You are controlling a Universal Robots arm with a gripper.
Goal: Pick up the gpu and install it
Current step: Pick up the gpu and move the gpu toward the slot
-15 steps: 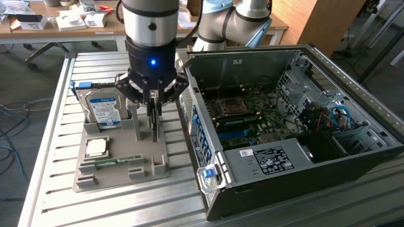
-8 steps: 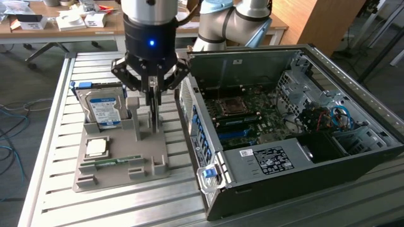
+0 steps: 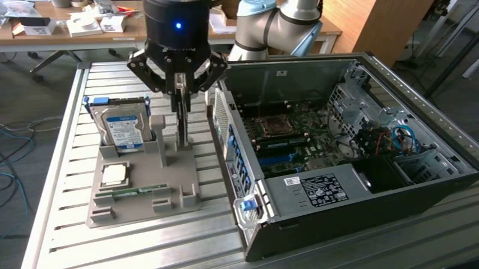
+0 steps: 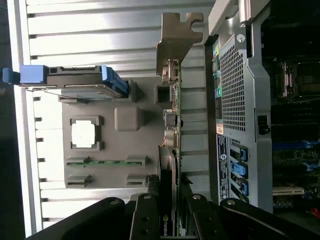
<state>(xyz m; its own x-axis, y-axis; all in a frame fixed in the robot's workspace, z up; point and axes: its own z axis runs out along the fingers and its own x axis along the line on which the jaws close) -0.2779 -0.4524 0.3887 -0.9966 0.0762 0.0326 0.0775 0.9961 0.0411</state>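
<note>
Jaws of the gripper (image 3: 180, 84) closed on the top edge of the gpu (image 3: 182, 120), above a slatted metal tabletop (image 3: 64, 224). Card held upright and edge-on over the grey holder (image 3: 142, 204), lower edge down among the holder's rear posts; impossible to tell whether seated there or just clear of it. Silver end bracket (image 4: 176, 37) near the perforated rear panel of the open computer case (image 3: 359, 168). On the holder, toward the exterior view's left: a hard drive (image 3: 123, 128) standing in blue rails, a square processor (image 3: 114, 175) lying flat, a green RAM stick (image 3: 134, 191) in its groove. Motherboard (image 3: 299, 134) exposed inside the case, at the exterior view's right, just beside the holder.
</note>
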